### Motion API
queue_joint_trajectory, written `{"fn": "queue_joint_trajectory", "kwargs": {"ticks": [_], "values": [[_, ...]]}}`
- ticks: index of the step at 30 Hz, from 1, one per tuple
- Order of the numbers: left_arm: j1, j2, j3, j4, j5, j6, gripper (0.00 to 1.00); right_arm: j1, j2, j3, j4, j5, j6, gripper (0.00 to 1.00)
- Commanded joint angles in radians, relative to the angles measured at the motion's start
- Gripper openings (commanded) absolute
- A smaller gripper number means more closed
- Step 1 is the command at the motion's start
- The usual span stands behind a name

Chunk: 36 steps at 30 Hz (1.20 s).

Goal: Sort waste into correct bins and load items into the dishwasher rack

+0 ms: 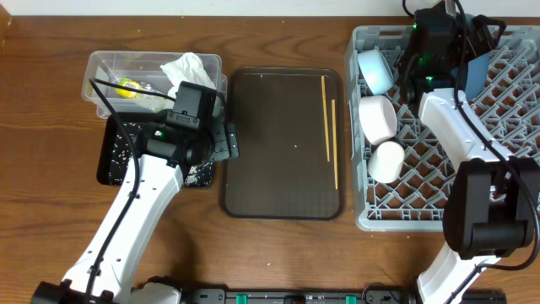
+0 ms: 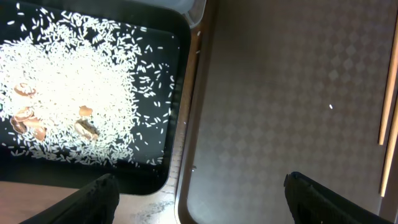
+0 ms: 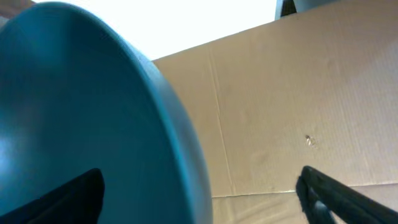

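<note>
My left gripper (image 1: 224,142) is open and empty over the gap between the black tray (image 1: 112,156) and the brown serving tray (image 1: 283,181). In the left wrist view its fingers (image 2: 199,208) straddle that gap, and rice (image 2: 74,81) with a few brown bits lies in the black tray (image 2: 165,155). The clear tub (image 1: 105,63) holds the tissue (image 1: 190,67) and the yellow wrapper (image 1: 128,86). Two chopsticks (image 1: 326,110) lie on the serving tray. The grey rack (image 1: 506,135) holds a light blue bowl (image 1: 374,69), a white bowl (image 1: 378,118), a white cup (image 1: 386,160) and the dark blue dish (image 1: 477,76). My right gripper (image 3: 199,199) is open around the dish's rim (image 3: 93,112).
The chopsticks also show at the right edge of the left wrist view (image 2: 388,93), on the serving tray (image 2: 280,93). Brown cardboard (image 3: 298,112) fills the background of the right wrist view. Bare wooden table (image 1: 270,253) lies in front of the trays.
</note>
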State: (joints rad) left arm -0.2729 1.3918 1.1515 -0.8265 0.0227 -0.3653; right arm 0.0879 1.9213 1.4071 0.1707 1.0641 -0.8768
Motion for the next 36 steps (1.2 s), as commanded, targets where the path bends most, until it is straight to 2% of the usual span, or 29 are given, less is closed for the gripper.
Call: {"fn": "queue_joint_trajectory", "kwargs": {"ticks": [1, 10, 15, 18, 21, 23, 25, 31, 36], "values": [[0.003, 0.000, 0.002, -0.001, -0.009, 0.006, 0.88, 0.037, -0.039, -0.001, 0.001, -0.059, 0.080, 0.99], [0.003, 0.000, 0.002, -0.001, -0.009, 0.006, 0.88, 0.088, -0.123, -0.001, -0.087, -0.338, 0.430, 0.99], [0.003, 0.000, 0.002, -0.001, -0.009, 0.006, 0.88, 0.120, -0.208, -0.001, -0.272, -0.571, 0.724, 0.99], [0.003, 0.000, 0.002, -0.001, -0.009, 0.006, 0.88, 0.156, -0.276, -0.001, -0.441, -0.790, 0.924, 0.99], [0.003, 0.000, 0.002, -0.001, -0.009, 0.006, 0.87, 0.188, -0.330, -0.001, -0.604, -1.012, 1.037, 0.99], [0.003, 0.000, 0.002, -0.001, -0.009, 0.006, 0.88, 0.205, -0.335, -0.001, -0.650, -1.126, 1.117, 0.99], [0.003, 0.000, 0.002, -0.001, -0.009, 0.006, 0.88, 0.235, -0.319, -0.001, -0.662, -1.209, 1.138, 0.99], [0.003, 0.000, 0.002, -0.001, -0.009, 0.006, 0.88, 0.364, -0.277, 0.014, -0.763, -1.102, 1.207, 0.99], [0.003, 0.000, 0.002, -0.001, -0.009, 0.006, 0.87, 0.406, -0.211, 0.073, -0.876, -1.078, 1.251, 0.97]]}}
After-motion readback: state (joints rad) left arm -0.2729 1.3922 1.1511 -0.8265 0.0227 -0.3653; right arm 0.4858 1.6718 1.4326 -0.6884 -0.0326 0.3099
